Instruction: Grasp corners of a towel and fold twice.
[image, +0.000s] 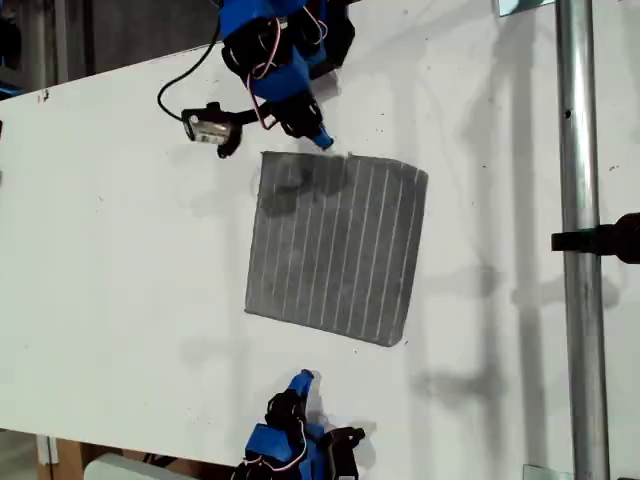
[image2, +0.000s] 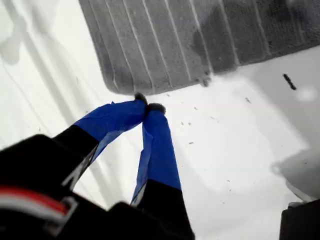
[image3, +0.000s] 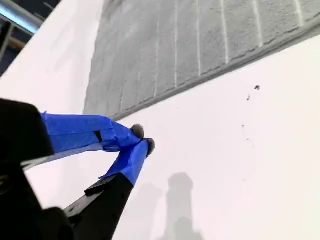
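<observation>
Both grippers are clenched on nothing: my first gripper (image2: 148, 104) beside a corner (image2: 131, 86) of the flat, unfolded grey striped towel (image: 338, 246) on the white surface (image: 120, 260), my second gripper (image3: 142, 139) apart. Approach is judged underway; fingers must be parted next.

Towel (image: 338, 248): soft grey cloth, matt, with a nubbly woven texture and thin pale stripes, its edge finished in a plain hem. Tabletop (image: 120, 260): smooth white surface with a faint sheen, flecked with small dark specks near the cloth; beside it at the exterior view's right a pole (image: 580, 250) of bare, glossy metal. Fingers (image2: 157, 145) of both grippers: wrapped in matt blue tape, slightly creased, over black plastic bodies, with dark tips.
</observation>
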